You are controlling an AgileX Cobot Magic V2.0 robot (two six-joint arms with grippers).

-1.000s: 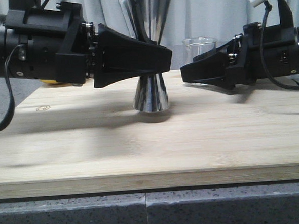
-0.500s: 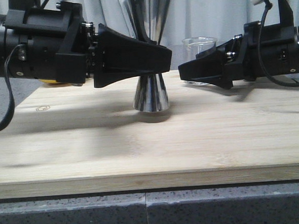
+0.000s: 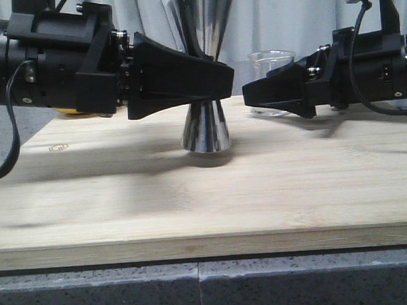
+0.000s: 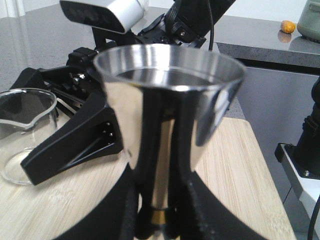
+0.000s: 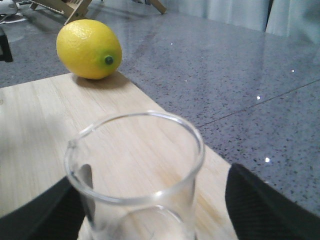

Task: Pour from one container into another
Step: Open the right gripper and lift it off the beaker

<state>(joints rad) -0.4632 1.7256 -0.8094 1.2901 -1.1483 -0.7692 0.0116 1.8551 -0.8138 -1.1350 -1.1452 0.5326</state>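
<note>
The table is a pale wooden board lying on a speckled grey counter, and both arms reach in over it from opposite sides.

The left pincer is the larger shape in the front view, coming in level above the board. Its black fingers are clamped on the narrow waist of the steel jigger, one on each side of the stem just above the thin gold band, as the left wrist view shows. The jigger stands upright between them with its flared base on the board and its wide upper cup rising above the fingers.

The right pincer points toward the jigger, its tips well short of it. Its fingers are spread wide, with the glass beaker sitting between them. In the right wrist view a dark finger shows on each side of the glass; whether either one touches the wall I cannot tell. The beaker stands upright on the board, partly hidden behind this pincer in the front view, rim showing above it.

A lemon lies beyond the beaker as seen from the right pincer, at the far edge of the board; in the front view only a sliver of yellow shows under the left arm
</note>
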